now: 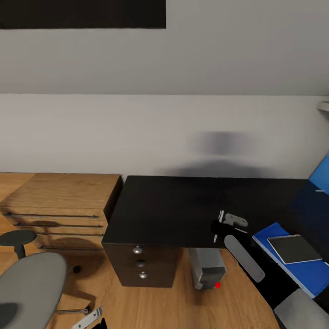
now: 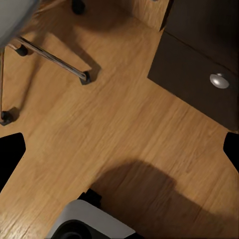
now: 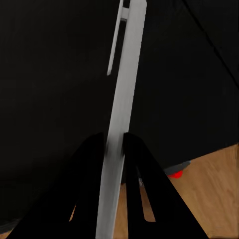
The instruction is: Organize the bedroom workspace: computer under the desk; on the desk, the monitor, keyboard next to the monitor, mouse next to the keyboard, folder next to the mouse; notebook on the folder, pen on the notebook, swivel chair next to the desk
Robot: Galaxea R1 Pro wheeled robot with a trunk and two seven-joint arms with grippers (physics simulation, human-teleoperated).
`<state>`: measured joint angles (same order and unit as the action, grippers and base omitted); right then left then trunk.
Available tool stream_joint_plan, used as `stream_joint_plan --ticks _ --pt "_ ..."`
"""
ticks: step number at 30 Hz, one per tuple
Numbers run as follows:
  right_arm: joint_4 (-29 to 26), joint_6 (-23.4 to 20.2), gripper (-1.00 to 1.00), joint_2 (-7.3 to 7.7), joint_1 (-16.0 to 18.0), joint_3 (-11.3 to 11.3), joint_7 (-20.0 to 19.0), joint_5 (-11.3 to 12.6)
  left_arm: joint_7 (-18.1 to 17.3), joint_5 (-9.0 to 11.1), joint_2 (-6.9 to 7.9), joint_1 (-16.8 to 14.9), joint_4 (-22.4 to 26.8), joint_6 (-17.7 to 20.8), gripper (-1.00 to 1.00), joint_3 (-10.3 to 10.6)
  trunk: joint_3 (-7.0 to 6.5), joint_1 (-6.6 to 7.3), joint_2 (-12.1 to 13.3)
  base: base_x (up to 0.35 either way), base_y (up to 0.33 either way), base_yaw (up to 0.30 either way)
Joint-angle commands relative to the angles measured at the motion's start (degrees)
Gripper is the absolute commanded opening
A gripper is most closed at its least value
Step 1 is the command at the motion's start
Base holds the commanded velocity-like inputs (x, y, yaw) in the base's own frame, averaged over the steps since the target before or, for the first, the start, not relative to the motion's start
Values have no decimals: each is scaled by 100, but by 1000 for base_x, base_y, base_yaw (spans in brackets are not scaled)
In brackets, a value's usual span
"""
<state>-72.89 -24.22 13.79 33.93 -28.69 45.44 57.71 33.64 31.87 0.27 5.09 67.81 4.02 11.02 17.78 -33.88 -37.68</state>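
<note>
My right gripper (image 1: 218,227) hovers over the front part of the black desk (image 1: 169,210), shut on the pen (image 1: 218,227), a thin pale stick. In the right wrist view the pen (image 3: 122,109) runs up between the two dark fingers (image 3: 89,174). To the right, the blue folder (image 1: 310,274) lies on the desk with the grey notebook (image 1: 294,248) on top. The light-grey computer (image 1: 208,268) stands under the desk. The swivel chair (image 1: 27,285) is at the lower left. My left gripper (image 2: 119,152) hangs open over the wood floor beside it.
A wooden chest of drawers (image 1: 59,205) stands left of the desk, with the swivel chair's dark round armrest (image 1: 17,238) in front. Black drawers with silver knobs (image 1: 140,263) sit under the desk. A small dark object (image 1: 76,269) lies on the floor. A slanted blue panel (image 1: 321,176) shows at the right edge.
</note>
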Motion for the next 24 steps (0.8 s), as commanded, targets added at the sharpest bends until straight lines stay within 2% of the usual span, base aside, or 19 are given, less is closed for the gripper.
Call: stream_joint_plan --ticks 1,8,11,18,24 --pt "-31 -14 -100 53 8 -4 35 97 34 12 2 1 7 28 100 7 3 -2 -7 0 0 -268" --pt "-115 -19 -100 428 8 83 35 575 30 5 0 1 -18 18 100 6 -26 -2 -7 0 0 -269" --pt "-117 -28 -100 543 8 229 31 705 29 4 0 1 -21 14 100 6 -37 -2 -7 0 0 -271" --pt "-86 -235 -100 624 8 575 6 754 29 10 -1 1 -27 12 100 5 -58 -2 -7 0 0 -276" --pt "-54 -290 -100 633 8 624 -29 719 29 12 5 1 -31 12 100 5 -70 -2 -7 0 0 -286"
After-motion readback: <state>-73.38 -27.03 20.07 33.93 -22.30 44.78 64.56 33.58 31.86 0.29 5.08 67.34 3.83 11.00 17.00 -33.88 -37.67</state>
